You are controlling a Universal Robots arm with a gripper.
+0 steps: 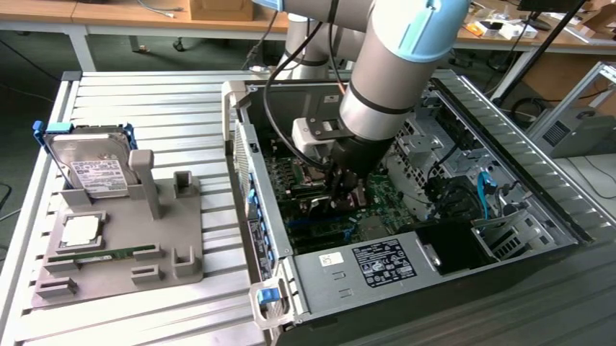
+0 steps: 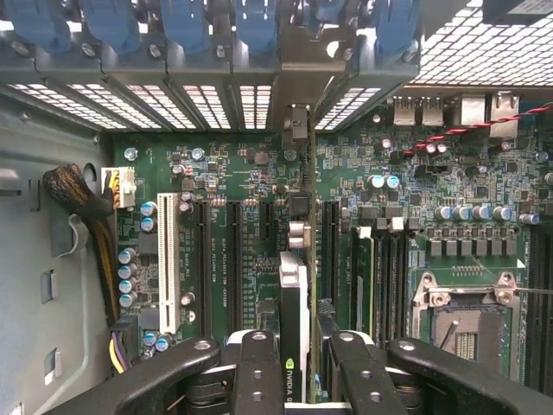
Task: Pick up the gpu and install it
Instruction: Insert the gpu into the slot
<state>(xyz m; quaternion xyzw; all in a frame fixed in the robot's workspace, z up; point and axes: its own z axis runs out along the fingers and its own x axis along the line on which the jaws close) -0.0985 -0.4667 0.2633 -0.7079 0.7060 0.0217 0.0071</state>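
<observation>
The gpu point(image 2: 294, 328) stands edge-on over the motherboard point(image 2: 233, 259).

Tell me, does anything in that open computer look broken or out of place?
Nothing looks damaged or spilled. The gripper holds the gpu edge-on, lined up with the expansion slots. The CPU socket is empty, which may look odd.

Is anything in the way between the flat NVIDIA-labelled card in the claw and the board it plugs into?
Nothing visible does. The gripper holds the flat graphics card edge-on over the green motherboard, among its long black slots. The spot directly under the card is hidden by the card itself.
</observation>
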